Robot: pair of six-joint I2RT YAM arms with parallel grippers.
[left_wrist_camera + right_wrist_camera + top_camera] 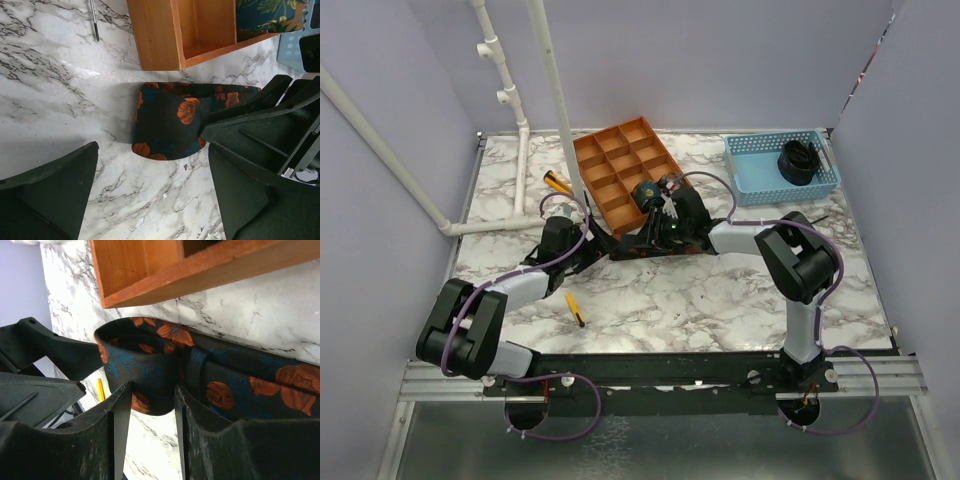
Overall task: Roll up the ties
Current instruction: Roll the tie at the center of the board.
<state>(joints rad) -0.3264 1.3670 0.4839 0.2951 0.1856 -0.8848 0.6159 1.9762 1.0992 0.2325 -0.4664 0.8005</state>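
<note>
A dark tie with orange flowers and blue leaves [167, 122] lies on the marble table, just in front of the orange tray [157, 35]. Its end is folded over into a loop [145, 365]. My right gripper [150, 395] is shut narrowly on that loop, one finger on each side. In the top view it [660, 235] sits over the tie. My left gripper [155, 200] is wide open and empty, just short of the fold, with bare marble between its fingers. It is left of the tie in the top view [588, 240]. A rolled tie [645, 195] sits in a tray compartment. A dark coil [800, 160] lies in the blue basket.
The orange compartment tray [625, 170] stands right behind the tie. A blue basket [765, 170] is at the back right. A yellow pen [576, 308] lies near the front. A yellow-black tool [556, 181] and white pipes [520, 150] are at the back left.
</note>
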